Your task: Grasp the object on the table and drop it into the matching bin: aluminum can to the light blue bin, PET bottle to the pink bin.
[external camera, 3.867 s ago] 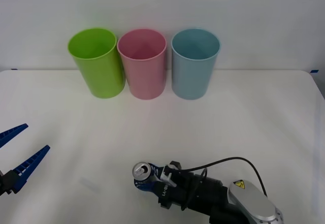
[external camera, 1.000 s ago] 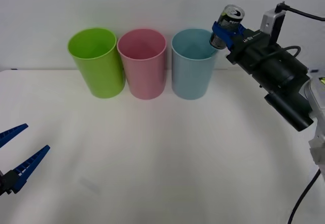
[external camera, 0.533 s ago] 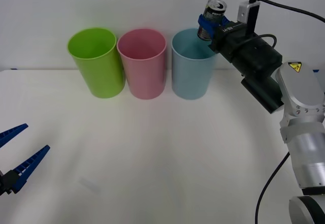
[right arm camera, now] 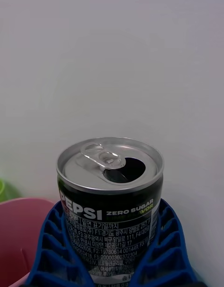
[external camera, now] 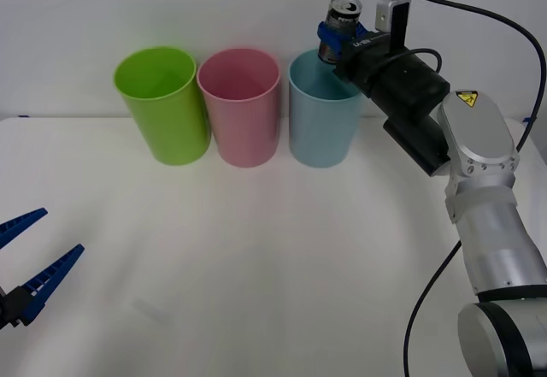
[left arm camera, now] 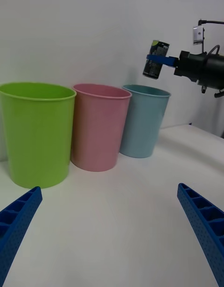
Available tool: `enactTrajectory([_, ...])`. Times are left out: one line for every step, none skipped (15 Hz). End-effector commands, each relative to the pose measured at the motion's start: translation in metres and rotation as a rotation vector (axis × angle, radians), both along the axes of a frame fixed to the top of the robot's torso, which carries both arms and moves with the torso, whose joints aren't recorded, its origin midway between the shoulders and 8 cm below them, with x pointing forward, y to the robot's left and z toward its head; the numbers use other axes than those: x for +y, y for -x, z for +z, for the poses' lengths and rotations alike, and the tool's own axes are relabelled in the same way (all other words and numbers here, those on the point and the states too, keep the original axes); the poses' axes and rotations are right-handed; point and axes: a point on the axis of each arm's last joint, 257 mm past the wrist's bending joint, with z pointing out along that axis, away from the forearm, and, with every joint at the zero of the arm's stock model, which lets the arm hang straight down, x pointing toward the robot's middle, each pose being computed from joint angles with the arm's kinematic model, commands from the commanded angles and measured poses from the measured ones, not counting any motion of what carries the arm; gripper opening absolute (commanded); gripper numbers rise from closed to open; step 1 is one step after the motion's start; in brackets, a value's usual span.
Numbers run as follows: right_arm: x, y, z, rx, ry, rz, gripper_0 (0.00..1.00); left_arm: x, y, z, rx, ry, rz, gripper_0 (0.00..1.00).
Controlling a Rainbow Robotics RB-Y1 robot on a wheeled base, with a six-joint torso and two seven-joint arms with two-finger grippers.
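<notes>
The right end effector (external camera: pixel 335 35) pinches the aluminum can (external camera: pixel 341 20) above the light blue bin's (external camera: pixel 323 129) far-right rim — next, release it here.

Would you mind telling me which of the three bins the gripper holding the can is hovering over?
The light blue bin, rightmost in the front view. The right gripper holds the aluminum can above its rim; the pink bin and lime green bin stand farther left.

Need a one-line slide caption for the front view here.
Right claw holds the aluminum can above the light blue bin; left claw waits open over the table.
</notes>
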Motion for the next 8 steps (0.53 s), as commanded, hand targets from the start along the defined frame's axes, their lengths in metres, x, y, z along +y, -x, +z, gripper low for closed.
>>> enactTrajectory([0.0018,0.0004,-0.0007,0.0,0.003,0.003,0.01,0.0,0.0,0.0,0.0,0.0,0.0,1.0])
enactTrajectory([0.0018,0.0004,-0.0007,0.0,0.003,0.003,0.11,0.0,0.0,0.0,0.0,0.0,0.0,1.0])
enactTrajectory([0.0018,0.0004,-0.0007,-0.001,0.005,0.002,0.55,0.0,0.0,0.0,0.0,0.0,0.0,1.0])
enactTrajectory([0.0018,0.0004,-0.0007,-0.004,0.01,0.001,1.0,0.0,0.0,0.0,0.0,0.0,0.0,1.0])
enactTrajectory([0.0018,0.0004,-0.0007,-0.007,0.014,0.0,1.0,0.0,0.0,0.0,0.0,0.0,0.0,1.0])
enactTrajectory([0.0014,0.0005,-0.0016,-0.007,0.017,-0.001,1.0,0.0,0.0,0.0,0.0,0.0,0.0,1.0])
enactTrajectory([0.0014,0.0005,-0.0016,-0.008,0.018,-0.002,1.0,0.0,0.0,0.0,0.0,0.0,0.0,1.0])
enactTrajectory([0.0021,0.0012,-0.0025,-0.007,0.018,0.003,1.0,0.0,0.0,0.0,0.0,0.0,0.0,1.0])
